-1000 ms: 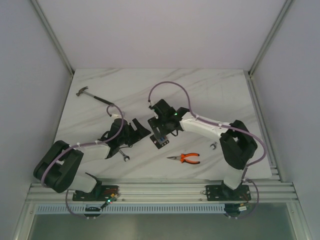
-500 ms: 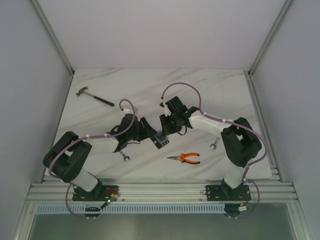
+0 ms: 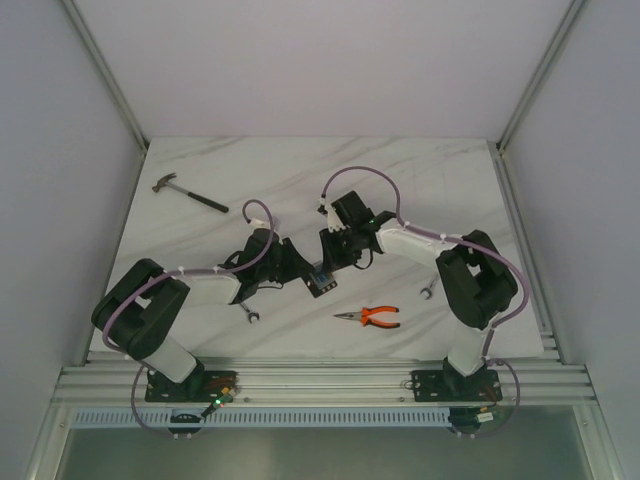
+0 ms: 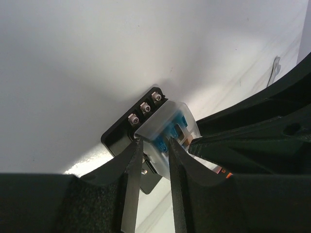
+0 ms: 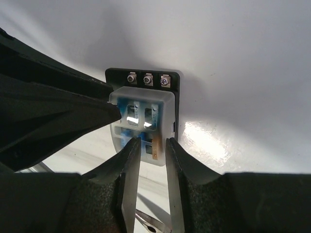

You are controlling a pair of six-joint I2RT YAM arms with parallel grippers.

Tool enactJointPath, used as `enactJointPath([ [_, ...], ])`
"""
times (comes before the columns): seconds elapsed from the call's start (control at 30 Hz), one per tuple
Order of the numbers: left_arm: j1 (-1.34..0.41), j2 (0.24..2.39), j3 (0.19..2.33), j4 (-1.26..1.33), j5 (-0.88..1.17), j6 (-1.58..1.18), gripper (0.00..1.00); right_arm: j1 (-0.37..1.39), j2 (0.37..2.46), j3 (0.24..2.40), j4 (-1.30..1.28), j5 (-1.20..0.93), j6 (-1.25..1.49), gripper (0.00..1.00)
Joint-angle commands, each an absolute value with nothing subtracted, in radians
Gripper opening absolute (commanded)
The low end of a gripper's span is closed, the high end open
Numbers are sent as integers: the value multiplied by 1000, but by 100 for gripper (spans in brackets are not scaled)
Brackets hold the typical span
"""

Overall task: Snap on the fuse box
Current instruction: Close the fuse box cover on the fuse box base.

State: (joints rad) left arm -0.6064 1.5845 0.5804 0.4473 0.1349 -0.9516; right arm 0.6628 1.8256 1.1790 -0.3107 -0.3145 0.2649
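Observation:
The fuse box [image 3: 320,279] lies flat at the table's middle, a black base [image 4: 116,137] with three screws and a clear cover [image 4: 171,124] over blue fuses. My left gripper [image 3: 304,270] reaches it from the left. Its tips [image 4: 150,145] stand a narrow gap apart over the cover's near corner, gripping nothing I can see. My right gripper [image 3: 331,262] comes from the right. In the right wrist view its jaws [image 5: 153,143] are also narrowed at the near edge of the cover [image 5: 141,116]. The left arm's finger [image 5: 58,116] touches the cover's left side.
Orange-handled pliers [image 3: 370,317] lie just in front of the box, their tip [image 5: 150,225] in front of the right fingers. A hammer [image 3: 186,192] lies at the back left. One small wrench [image 3: 251,314] sits front left, another [image 3: 427,290] front right.
The left arm has moved in toward the fuse box, reaching to the middle of the table. Both pairs of jaws have narrowed from wide to a small gap.

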Motion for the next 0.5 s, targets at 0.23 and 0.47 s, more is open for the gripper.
enactJointPath([
  [0.23, -622, 1640, 578, 285, 139, -902, 34, 703, 2058, 1179, -448, -132, 217, 25],
  [0.47, -621, 1607, 571, 284, 119, -903, 35, 740, 1968, 1274, -433, -126, 220, 30],
])
